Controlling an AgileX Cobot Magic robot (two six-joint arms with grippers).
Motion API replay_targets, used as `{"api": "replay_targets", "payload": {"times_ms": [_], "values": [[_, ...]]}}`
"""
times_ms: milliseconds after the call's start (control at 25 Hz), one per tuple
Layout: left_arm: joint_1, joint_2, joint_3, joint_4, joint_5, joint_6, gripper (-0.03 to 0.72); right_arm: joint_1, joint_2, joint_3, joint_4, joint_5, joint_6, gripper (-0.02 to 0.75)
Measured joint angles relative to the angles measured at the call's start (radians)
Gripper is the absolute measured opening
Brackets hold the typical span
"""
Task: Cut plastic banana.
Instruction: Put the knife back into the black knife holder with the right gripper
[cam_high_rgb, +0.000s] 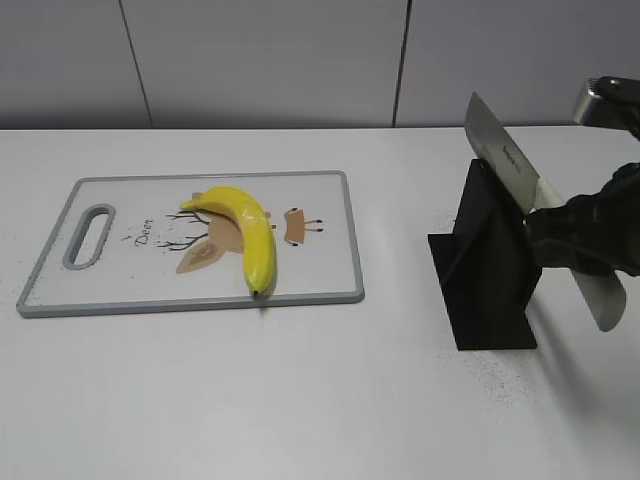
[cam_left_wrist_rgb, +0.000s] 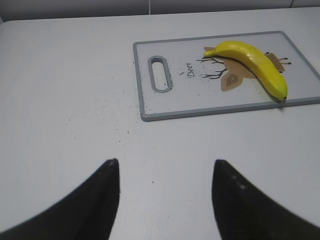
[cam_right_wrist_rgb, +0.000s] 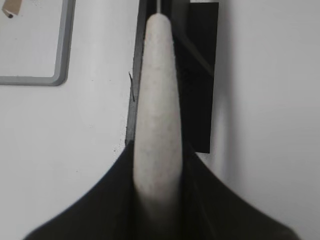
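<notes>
While the white table (cam_high_rgb: 250, 400) lay broad beneath it all, the cutting board (cam_high_rgb: 110, 290) kept the plastic banana (cam_high_rgb: 245, 232) flat for slicing, the right gripper (cam_high_rgb: 580, 235) clamped the knife (cam_high_rgb: 505, 155) handle over its black stand (cam_high_rgb: 490, 270), and the left gripper (cam_left_wrist_rgb: 165, 170) waited wide apart, holding nothing.

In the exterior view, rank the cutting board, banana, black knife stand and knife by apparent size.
Largest to smallest:
1. cutting board
2. black knife stand
3. knife; the right end effector hides part of the knife.
4. plastic banana
</notes>
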Motion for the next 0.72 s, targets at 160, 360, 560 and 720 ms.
{"api": "replay_targets", "payload": {"times_ms": [160, 360, 560, 720], "values": [[0.0, 0.0, 0.0, 0.0, -0.001, 0.0, 0.565, 0.0, 0.019, 0.0, 0.003, -0.001, 0.0, 0.188], [0.0, 0.0, 0.0, 0.0, -0.001, 0.0, 0.564, 0.0, 0.015, -0.008, 0.016, 0.006, 0.0, 0.188], [0.0, 0.0, 0.0, 0.0, -0.001, 0.0, 0.564, 0.0, -0.011, -0.037, 0.03, 0.061, 0.001, 0.188], [0.0, 0.0, 0.0, 0.0, -0.001, 0.0, 0.564, 0.0, -0.019, -0.076, 0.036, 0.098, 0.012, 0.188]]}}
